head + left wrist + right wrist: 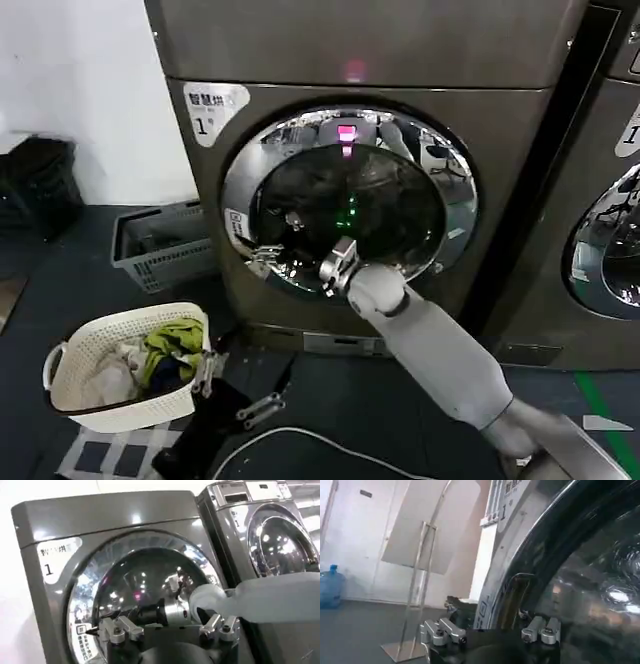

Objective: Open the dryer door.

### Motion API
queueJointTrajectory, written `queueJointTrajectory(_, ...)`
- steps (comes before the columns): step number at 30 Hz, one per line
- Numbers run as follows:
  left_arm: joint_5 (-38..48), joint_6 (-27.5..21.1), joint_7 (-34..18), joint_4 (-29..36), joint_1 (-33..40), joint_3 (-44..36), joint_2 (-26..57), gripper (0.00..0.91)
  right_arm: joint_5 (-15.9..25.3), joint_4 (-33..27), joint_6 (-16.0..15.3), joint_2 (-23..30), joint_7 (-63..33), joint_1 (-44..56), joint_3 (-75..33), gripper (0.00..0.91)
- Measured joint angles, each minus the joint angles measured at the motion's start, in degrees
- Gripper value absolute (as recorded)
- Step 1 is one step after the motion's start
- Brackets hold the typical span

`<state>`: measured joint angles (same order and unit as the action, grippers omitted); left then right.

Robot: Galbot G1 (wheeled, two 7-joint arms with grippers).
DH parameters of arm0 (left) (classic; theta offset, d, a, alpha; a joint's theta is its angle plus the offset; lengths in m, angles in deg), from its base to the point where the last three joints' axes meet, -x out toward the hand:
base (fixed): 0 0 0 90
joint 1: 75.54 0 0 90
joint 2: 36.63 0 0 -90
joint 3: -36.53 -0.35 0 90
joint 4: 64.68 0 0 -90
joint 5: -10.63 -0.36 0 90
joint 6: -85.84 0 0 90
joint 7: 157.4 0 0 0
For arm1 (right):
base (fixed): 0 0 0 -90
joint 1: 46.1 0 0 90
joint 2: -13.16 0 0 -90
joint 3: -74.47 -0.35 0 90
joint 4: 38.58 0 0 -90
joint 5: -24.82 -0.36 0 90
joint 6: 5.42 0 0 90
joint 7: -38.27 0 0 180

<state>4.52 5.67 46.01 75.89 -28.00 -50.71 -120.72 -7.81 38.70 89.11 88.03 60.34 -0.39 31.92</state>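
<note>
Laundry room, dark floor; white laundry basket (125,365) nearest, low on robot's left. Left gripper (235,392) parked just beside basket, low near floor, fingers spread, empty. Further out, right gripper (262,262) at lower-left rim of dryer door (350,200), fingers spread at the rim, nothing pinched. Door shut, flush in front of machine "1". Judged: rigid, hinged, latched; chrome ring slick, glass best avoided. Best hold likely the recessed handle slot (512,600) at left rim. Neighbouring machine (600,200) farthest right.
</note>
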Motion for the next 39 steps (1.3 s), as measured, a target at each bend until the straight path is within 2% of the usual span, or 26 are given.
queueJointTrajectory(12, 0.5, 1.3, -0.8, 0.2, -1.2, 3.2, -0.1, 0.907, -2.3, -2.6, 7.7, -1.0, 11.3, -1.7, 1.5, 0.907)
queueJointTrajectory(18, 2.2, 0.2, -1.8, -0.6, -0.5, 6.8, -0.4, 0.907, -3.1, -1.4, 7.8, -2.5, 14.8, -1.2, 1.5, 0.907)
queueJointTrajectory(30, 9.3, -2.0, -1.6, -2.0, 2.0, 18.3, 0.3, 0.907, -10.5, 4.0, 9.5, -8.1, 29.1, 1.8, -0.2, 0.907)
queueJointTrajectory(39, 12.4, -3.0, -1.0, -2.2, 3.9, 22.1, 0.9, 0.907, -14.9, 8.5, 8.6, -12.3, 38.6, 3.8, -1.9, 0.907)
